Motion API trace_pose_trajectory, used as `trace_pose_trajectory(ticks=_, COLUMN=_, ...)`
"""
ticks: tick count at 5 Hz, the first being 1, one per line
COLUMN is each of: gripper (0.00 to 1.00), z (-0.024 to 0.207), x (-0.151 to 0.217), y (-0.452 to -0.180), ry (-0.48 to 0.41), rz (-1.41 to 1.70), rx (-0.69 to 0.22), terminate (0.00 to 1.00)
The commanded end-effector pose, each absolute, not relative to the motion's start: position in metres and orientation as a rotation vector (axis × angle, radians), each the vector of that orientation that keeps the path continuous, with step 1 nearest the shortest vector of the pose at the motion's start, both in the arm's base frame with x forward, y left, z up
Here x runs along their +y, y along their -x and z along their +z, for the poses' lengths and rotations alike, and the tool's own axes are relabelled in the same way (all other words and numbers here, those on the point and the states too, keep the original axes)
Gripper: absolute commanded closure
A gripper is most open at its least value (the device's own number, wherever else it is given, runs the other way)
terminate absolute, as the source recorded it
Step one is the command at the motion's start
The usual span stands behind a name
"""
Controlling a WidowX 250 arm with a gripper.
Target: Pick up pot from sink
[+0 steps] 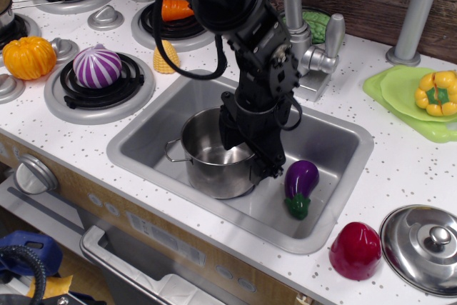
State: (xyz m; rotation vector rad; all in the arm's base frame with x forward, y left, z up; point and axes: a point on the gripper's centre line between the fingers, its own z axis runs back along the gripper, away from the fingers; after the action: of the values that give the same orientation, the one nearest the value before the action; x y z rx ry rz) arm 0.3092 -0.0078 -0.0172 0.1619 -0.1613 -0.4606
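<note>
One black robot gripper (248, 156) reaches down over the right rim of a shiny steel pot (212, 153), its fingers spread apart, one inside the pot and one outside its wall. The pot stands upright in the grey sink (335, 149), left of a purple eggplant toy (300, 184) lying on the basin floor

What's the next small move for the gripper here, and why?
Probably close the jaws on the pot wall. The gripper looks open and straddles the right rim, one jaw inside and one outside, with the pot upright in the sink and not yet lifted.
</note>
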Motion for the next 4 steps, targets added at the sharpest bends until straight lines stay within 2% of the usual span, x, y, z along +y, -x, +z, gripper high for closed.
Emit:
trace_pose_trajectory(ticks=1, gripper=0.00, z=-0.0195, x=-0.0025, y=-0.3150, ry=-0.143, rz=-0.439, rx=-0.224, terminate=0.00)
trace_pose_trajectory(ticks=2, gripper=1.00, z=-0.0251, x=-0.0043, y=-0.3160, ry=-0.123, rz=-0.413, rx=-0.247, terminate=0.00)
trace_pose_trajectory(ticks=4, gripper=1.00, z=-0.0269, x=-0.0064, y=-0.3160, ry=-0.109, rz=-0.397, rx=-0.263, terminate=0.00)
